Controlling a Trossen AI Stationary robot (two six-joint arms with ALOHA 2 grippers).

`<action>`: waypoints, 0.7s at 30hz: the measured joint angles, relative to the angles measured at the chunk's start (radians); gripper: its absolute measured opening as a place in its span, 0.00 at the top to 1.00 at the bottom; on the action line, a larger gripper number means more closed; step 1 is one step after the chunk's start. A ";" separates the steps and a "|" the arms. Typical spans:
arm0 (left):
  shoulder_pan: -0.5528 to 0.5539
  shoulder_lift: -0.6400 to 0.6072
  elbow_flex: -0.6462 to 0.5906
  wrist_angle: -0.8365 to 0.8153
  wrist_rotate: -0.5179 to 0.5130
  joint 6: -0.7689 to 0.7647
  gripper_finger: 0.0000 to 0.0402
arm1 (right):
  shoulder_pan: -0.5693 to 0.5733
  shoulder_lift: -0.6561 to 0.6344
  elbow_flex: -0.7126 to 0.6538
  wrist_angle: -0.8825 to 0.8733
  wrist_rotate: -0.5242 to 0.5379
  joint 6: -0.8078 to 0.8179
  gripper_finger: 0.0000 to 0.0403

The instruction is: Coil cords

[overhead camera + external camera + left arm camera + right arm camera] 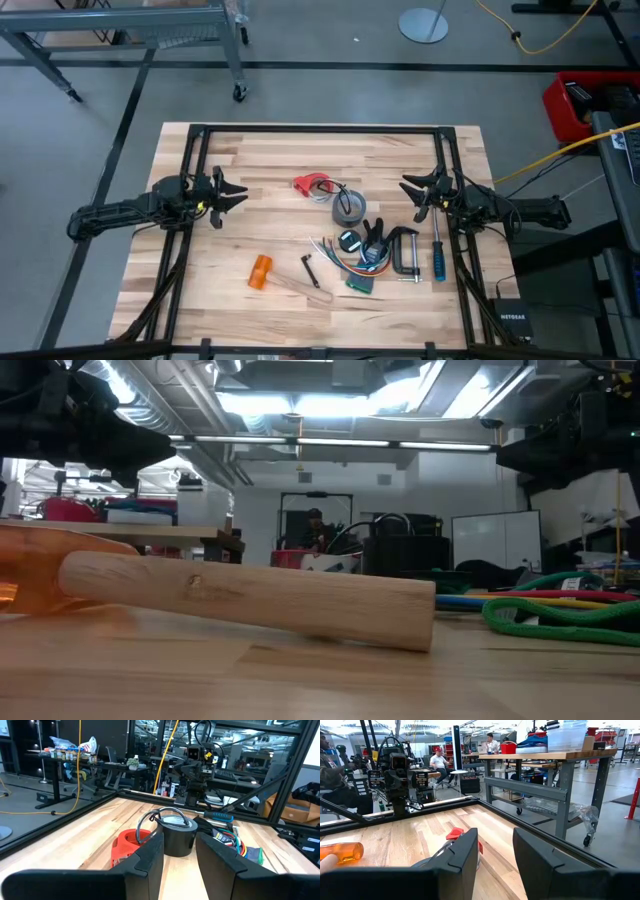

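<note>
A thin dark cord (328, 190) with a red plastic piece (308, 185) lies loosely looped beside the grey tape roll (348, 206) at mid-table. It also shows in the left wrist view (159, 815), with the red piece (127, 844) on the wood. A small black round puck (349, 241) lies on a bundle of thin wires (335, 255) nearer the front. My left gripper (240, 194) hovers open to the left of the red piece, its fingers (150, 855) pointing at it. My right gripper (408, 196) hovers open to the right of the tape roll.
A C-clamp (402, 254), a blue-handled screwdriver (438, 256) and a black glove with a green-edged cuff (360, 283) lie at the front right. An orange-headed mallet (261, 272) with a wooden handle (250, 600) lies at the front. Black frame rails (320, 130) border the table.
</note>
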 joint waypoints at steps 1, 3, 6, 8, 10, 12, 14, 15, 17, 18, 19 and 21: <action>0.000 0.000 0.000 0.000 0.000 0.000 0.73 | 0.000 0.000 0.000 0.000 0.000 0.000 0.68; 0.000 0.000 0.000 0.000 0.000 0.000 0.73 | 0.000 0.000 0.000 0.000 0.000 0.000 0.68; 0.000 0.000 0.000 0.000 0.000 0.000 0.73 | 0.000 0.000 0.000 0.000 0.000 0.000 0.68; 0.000 0.000 0.000 0.000 0.000 0.000 0.73 | 0.000 0.000 0.000 0.000 0.000 0.000 0.68; 0.000 0.000 0.000 0.000 0.000 0.000 0.73 | 0.000 0.000 0.000 0.000 0.000 0.000 0.68; 0.000 0.000 0.000 0.000 0.000 0.000 0.73 | 0.000 0.000 0.000 0.000 0.000 0.000 0.68; 0.000 0.000 0.000 0.000 0.000 0.000 0.73 | 0.000 0.000 0.000 0.000 0.000 0.000 0.68; 0.000 0.000 0.000 0.000 0.000 0.000 0.73 | 0.000 0.000 0.000 0.000 0.000 0.000 0.68; 0.000 0.000 0.000 0.000 0.000 0.000 0.73 | 0.000 0.000 0.000 0.002 0.000 0.000 0.68; 0.000 0.000 0.000 0.000 0.000 0.000 0.73 | 0.000 0.000 -0.001 0.011 0.000 0.000 0.68; 0.000 0.000 0.000 0.000 0.000 0.000 0.73 | 0.000 0.000 -0.003 0.025 0.000 0.000 0.68; 0.000 0.000 0.000 0.000 0.000 0.000 0.73 | 0.000 0.000 -0.007 0.050 -0.010 0.001 0.68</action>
